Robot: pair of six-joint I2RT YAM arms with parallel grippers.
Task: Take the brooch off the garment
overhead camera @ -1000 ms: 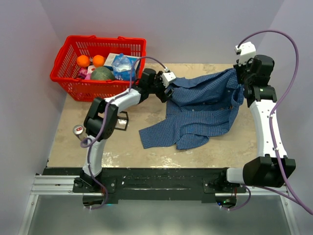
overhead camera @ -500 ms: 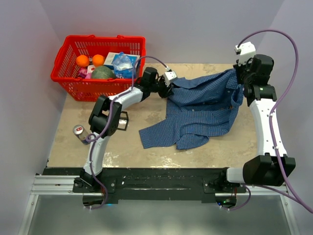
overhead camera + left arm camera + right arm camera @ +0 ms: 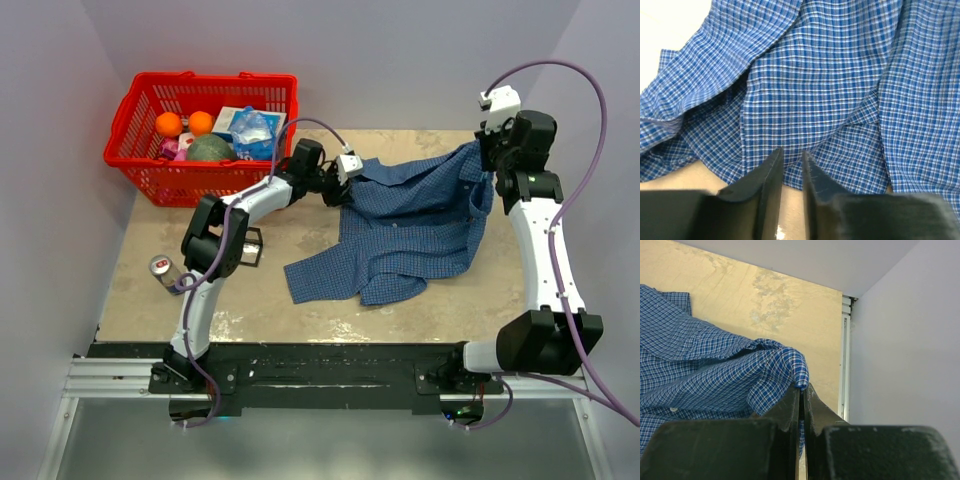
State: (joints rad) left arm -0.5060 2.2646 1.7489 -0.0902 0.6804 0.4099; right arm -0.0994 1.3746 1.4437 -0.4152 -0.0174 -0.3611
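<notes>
Left wrist cam: left gripper (image 3: 792,155) just narrowed to a slit at the garment (image 3: 830,75) edge, right gripper (image 3: 801,388) pinching cloth, so no brooch grabbed yet.

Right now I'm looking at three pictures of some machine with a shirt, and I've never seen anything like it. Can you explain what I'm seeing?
These are two robot arms bolted at the near edge of a table. The wide picture comes from a fixed camera above and behind them. The other two come from a camera on each wrist, looking out past that arm's own dark fingers. On the table lie a blue checked shirt, a filled red basket at the far left, and a small can. The right gripper is shut on a fold of the shirt and holds that corner up off the table. The left gripper sits at the shirt's opposite edge with its jaws nearly together. It isn't pinching any cloth.
</notes>
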